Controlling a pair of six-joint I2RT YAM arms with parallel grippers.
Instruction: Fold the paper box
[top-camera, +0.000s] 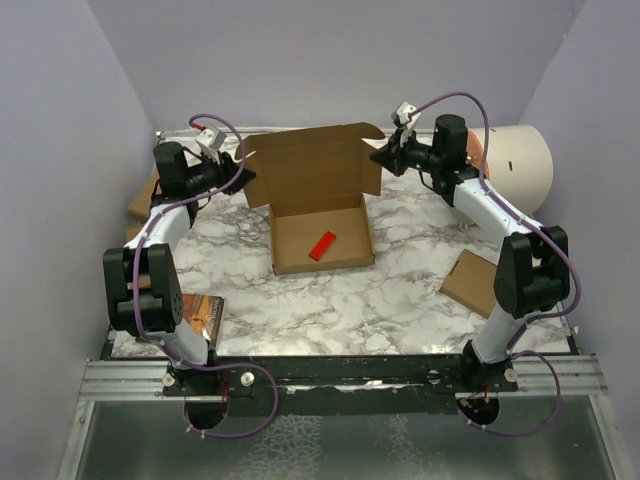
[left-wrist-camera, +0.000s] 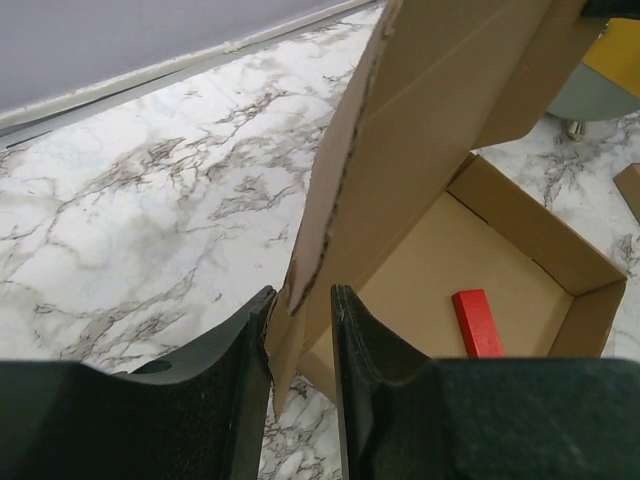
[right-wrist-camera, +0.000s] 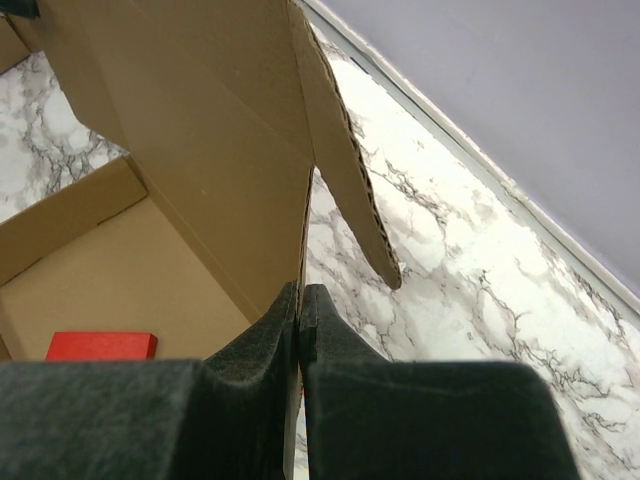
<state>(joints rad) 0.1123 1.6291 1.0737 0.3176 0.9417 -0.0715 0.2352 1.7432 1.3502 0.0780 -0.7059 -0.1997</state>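
Left end effector (top-camera: 240, 178) and right end effector (top-camera: 383, 157) sit at opposite ends of the upright lid (top-camera: 310, 165) in the overhead view, one at each side edge. The box (top-camera: 295, 240) lies mid-desk (top-camera: 400, 300), toward the far side, tray open with a red block (top-camera: 323, 245) inside. The lid's long axis runs left to right between the arms, and the tray lies on the near side of both end effectors, toward the bases. Each arm is about equally near its own end of the lid.

From the left wrist, the fingers (left-wrist-camera: 240, 350) stand narrowly apart and straddle the left flap (left-wrist-camera: 287, 350) at the lid's edge. Cardboard sits in the gap, but the gap looks wider than the board, so I judge this a loose straddle and not yet a firm pinch. The tray and block lie ahead and to the right.

From the right wrist, the fingers (right-wrist-camera: 265, 340) are pressed together on the lid's side edge, which runs straight down into the seam between them. The right flap (right-wrist-camera: 350, 190) curls outward above. The tray lies ahead and to the left.

Since the hinge runs left to right, closing likely calls for both ends to swing toward the bases together. An uneven pull could twist the lid.
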